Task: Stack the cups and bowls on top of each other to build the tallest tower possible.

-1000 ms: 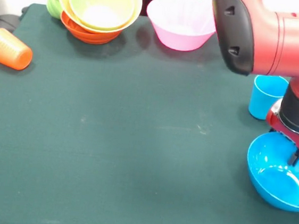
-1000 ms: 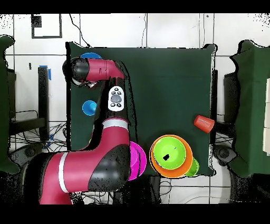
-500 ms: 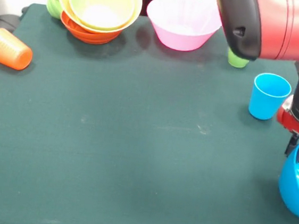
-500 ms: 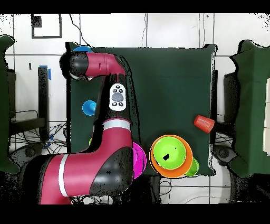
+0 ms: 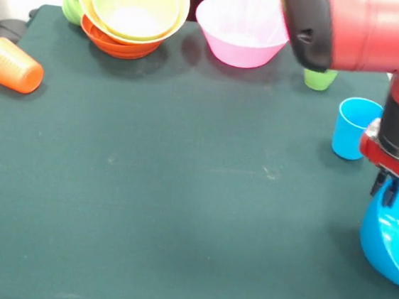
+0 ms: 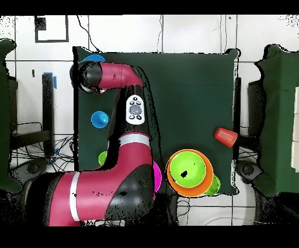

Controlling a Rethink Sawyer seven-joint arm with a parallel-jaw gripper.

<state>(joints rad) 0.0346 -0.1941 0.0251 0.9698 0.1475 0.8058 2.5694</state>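
Observation:
My gripper (image 5: 388, 189) is at the table's right edge in the front view, shut on the rim of the blue bowl (image 5: 392, 243), which hangs tilted with its inside partly in view. In the overhead view only the bowl's edge (image 6: 93, 58) shows past the arm. The light blue cup (image 5: 354, 127) stands upright just behind the gripper. The lime green cup (image 5: 320, 78) stands further back. The orange cup (image 5: 11, 65) lies on its side at the left edge. The tower (image 5: 132, 10) is a nested pile at the back left, with a lime green bowl on top and an orange bowl beneath.
The large pink bowl (image 5: 241, 30) stands alone at the back middle. A small green bowl (image 5: 72, 5) sits behind the pile. My red arm (image 6: 125, 140) covers the left part of the table in the overhead view. The dark green table (image 5: 181, 190) ends close to the blue bowl.
The blue bowl went from sitting upright on the table to hanging tilted from my gripper. It swung right towards the table edge, then back a little to the left.

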